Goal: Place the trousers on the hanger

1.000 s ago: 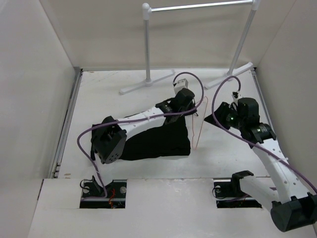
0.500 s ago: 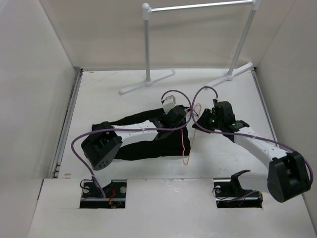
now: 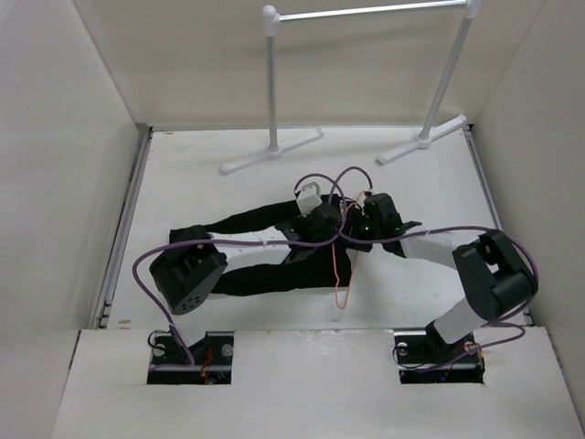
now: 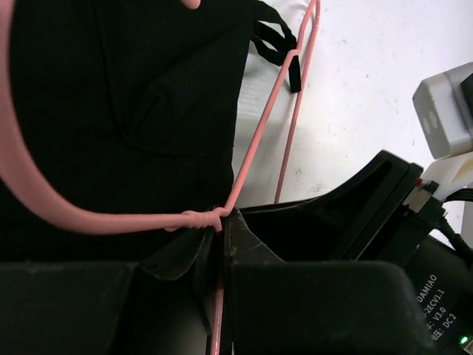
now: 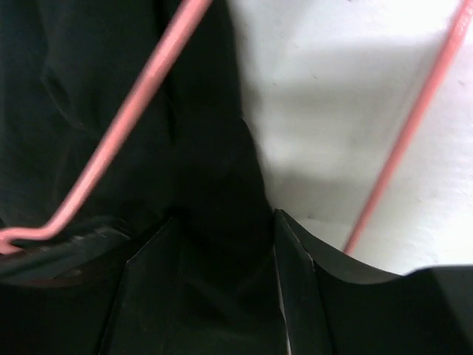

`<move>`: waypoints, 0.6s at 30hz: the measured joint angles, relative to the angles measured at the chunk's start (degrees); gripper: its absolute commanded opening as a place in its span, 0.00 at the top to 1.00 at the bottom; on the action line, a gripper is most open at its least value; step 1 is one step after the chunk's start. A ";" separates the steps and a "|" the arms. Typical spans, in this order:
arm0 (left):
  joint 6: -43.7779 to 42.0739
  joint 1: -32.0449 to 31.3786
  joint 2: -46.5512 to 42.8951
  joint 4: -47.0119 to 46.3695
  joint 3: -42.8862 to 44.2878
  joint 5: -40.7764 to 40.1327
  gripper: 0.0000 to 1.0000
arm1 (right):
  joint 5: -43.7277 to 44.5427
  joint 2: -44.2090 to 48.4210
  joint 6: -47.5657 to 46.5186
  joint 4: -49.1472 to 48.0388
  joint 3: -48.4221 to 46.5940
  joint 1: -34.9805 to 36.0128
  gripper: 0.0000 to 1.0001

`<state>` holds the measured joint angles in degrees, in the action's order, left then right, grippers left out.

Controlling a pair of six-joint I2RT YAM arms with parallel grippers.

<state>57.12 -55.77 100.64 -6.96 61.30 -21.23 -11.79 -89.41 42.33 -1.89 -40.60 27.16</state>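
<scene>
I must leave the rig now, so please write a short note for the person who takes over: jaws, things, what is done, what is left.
Left gripper: jaws shut on the hanger at its twisted neck.
Right gripper: jaws open, with cloth of the trousers between them.
Things: the trousers lie on the table. The hanger lies at their end nearer the right arm, one wire over the cloth.
Done: hanger grasped.
Left: probably draw the trousers through the hanger and over its bar. They are not yet hung.

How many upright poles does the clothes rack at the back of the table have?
2. The left upright pole stands at the back, left of centre; the right upright pole stands at the back right. A silver crossbar joins their tops. None seems hidden.
</scene>
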 measured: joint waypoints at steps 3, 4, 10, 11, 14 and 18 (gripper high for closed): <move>0.13 0.02 0.00 -0.44 -0.63 -0.26 1.00 | 1.09 -0.55 0.33 -1.31 -0.20 0.81 0.56; 0.20 0.02 0.00 -0.63 -0.90 -0.28 1.00 | 1.20 -0.74 0.59 -1.66 -0.15 0.92 0.69; 0.39 0.74 -1.27 -1.40 -4.20 -1.07 1.00 | -0.24 -0.83 3.28 -4.11 1.86 0.90 0.91; 0.39 1.07 -2.12 -1.40 -5.22 -1.38 1.00 | -0.48 -0.11 3.74 -4.04 2.23 0.70 0.91; 0.39 2.78 -5.38 -1.46 -8.22 -1.97 1.00 | -1.88 4.26 4.70 -2.60 2.78 0.07 0.92; 0.28 5.53 -9.94 -1.88 -11.54 -3.32 1.00 | -3.82 10.49 6.21 -1.92 2.84 -0.83 0.94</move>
<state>57.41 -50.24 90.70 -8.84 49.76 -24.56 -15.62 -78.91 48.53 -3.81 -37.76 26.33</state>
